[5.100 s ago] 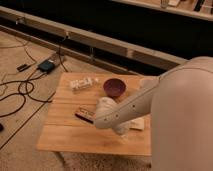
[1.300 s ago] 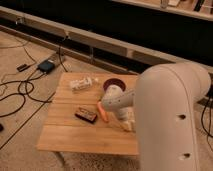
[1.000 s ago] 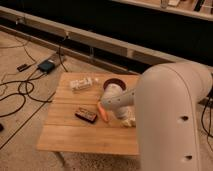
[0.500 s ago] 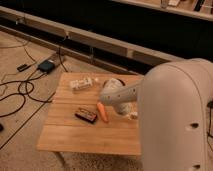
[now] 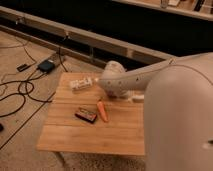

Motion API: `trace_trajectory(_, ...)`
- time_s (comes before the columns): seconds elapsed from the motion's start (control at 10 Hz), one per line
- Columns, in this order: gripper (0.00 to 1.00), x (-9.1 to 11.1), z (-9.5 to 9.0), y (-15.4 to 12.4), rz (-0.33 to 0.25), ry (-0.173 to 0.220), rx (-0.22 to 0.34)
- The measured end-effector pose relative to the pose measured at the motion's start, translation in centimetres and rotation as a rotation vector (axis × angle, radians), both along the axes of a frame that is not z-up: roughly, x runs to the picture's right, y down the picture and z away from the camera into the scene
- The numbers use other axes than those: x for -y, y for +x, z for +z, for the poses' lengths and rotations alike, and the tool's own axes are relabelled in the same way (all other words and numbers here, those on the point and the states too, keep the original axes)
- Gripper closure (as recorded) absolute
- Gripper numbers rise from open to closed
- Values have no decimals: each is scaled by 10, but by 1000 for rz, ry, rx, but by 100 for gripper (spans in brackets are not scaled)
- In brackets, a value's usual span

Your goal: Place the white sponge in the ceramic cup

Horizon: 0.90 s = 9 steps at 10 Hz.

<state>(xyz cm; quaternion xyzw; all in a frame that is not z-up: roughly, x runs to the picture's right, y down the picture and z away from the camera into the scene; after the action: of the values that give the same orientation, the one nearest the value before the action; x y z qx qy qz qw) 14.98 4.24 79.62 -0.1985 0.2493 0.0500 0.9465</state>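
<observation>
The gripper (image 5: 131,97) is hidden behind the robot's bulky white arm (image 5: 130,80), over the far right part of the wooden slatted table (image 5: 75,132); its fingers are pressed together. Neither the white sponge nor the ceramic cup can be seen, both probably masked by the arm. If the sponge is pinched, the robot should centre it over the cup's mouth before letting go. The orange carrot (image 5: 102,111) and black-and-red bar (image 5: 86,115) lie nearer the camera, to the gripper's left.

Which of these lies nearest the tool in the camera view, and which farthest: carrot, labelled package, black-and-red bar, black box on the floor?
Tool, shut, above the table's far middle.
1. Carrot, just in front of it.
2. Labelled package, far edge, and black-and-red bar, nearer the front: too close to call.
3. Black box, on the floor.
</observation>
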Motion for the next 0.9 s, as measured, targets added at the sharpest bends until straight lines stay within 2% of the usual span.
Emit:
trace_trajectory(0.3,100,41,11,-1,-5,54,64)
trace_trajectory(0.5,100,55,20,-1,6,72,95)
trace_trajectory(0.9,100,79,36,1,51,99,195)
